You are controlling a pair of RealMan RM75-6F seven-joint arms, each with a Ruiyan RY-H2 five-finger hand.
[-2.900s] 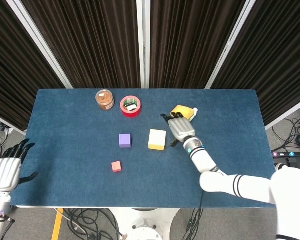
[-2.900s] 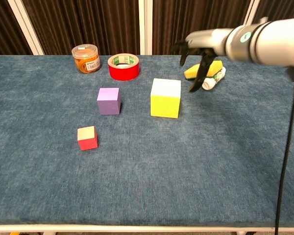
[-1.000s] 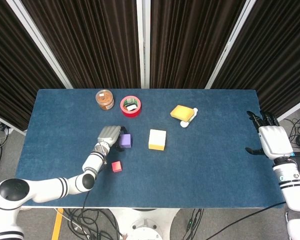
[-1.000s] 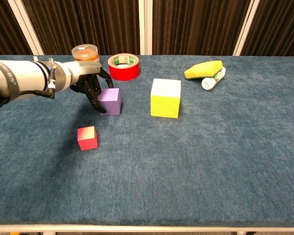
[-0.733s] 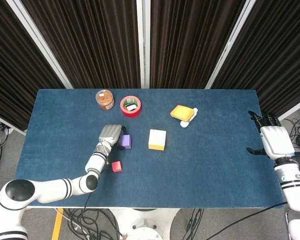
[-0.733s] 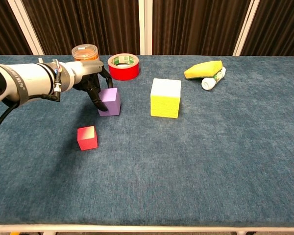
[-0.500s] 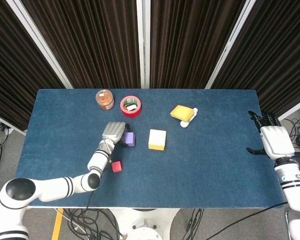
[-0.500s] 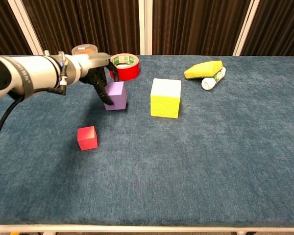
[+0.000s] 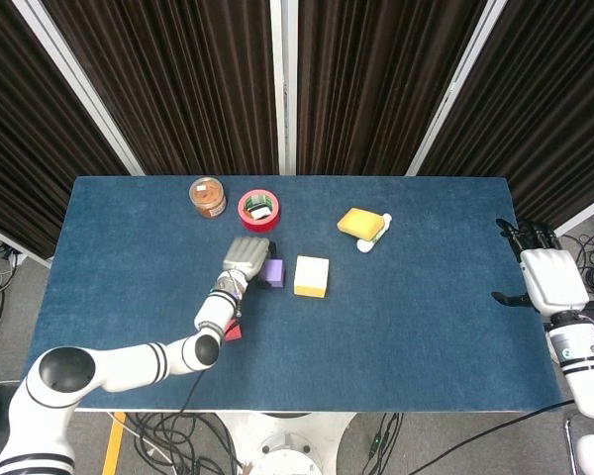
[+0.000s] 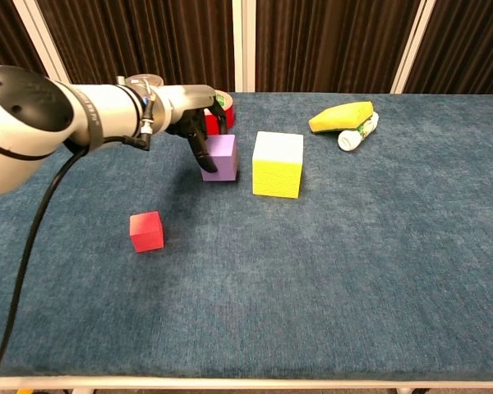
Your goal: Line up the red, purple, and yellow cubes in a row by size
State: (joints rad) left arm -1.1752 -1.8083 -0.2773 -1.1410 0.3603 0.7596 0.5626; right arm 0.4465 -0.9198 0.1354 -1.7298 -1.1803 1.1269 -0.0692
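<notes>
My left hand [image 10: 193,123] grips the purple cube [image 10: 219,158] from its left side and holds it just left of the big yellow cube [image 10: 278,164]. From the head view the left hand [image 9: 246,255] covers part of the purple cube [image 9: 273,270], which sits close to the yellow cube [image 9: 312,276]. The small red cube [image 10: 146,231] lies alone nearer the front; in the head view my forearm hides part of the red cube [image 9: 235,332]. My right hand [image 9: 546,277] hangs open beyond the table's right edge.
A red tape roll [image 9: 258,210] and an orange-lidded jar [image 9: 208,197] stand at the back, left of centre. A yellow sponge [image 10: 341,116] and a white tube [image 10: 357,131] lie at the back right.
My left hand has taken the purple cube and carried it right, toward the yellow cube. Earlier the right hand drew back from the sponge to the table's right side.
</notes>
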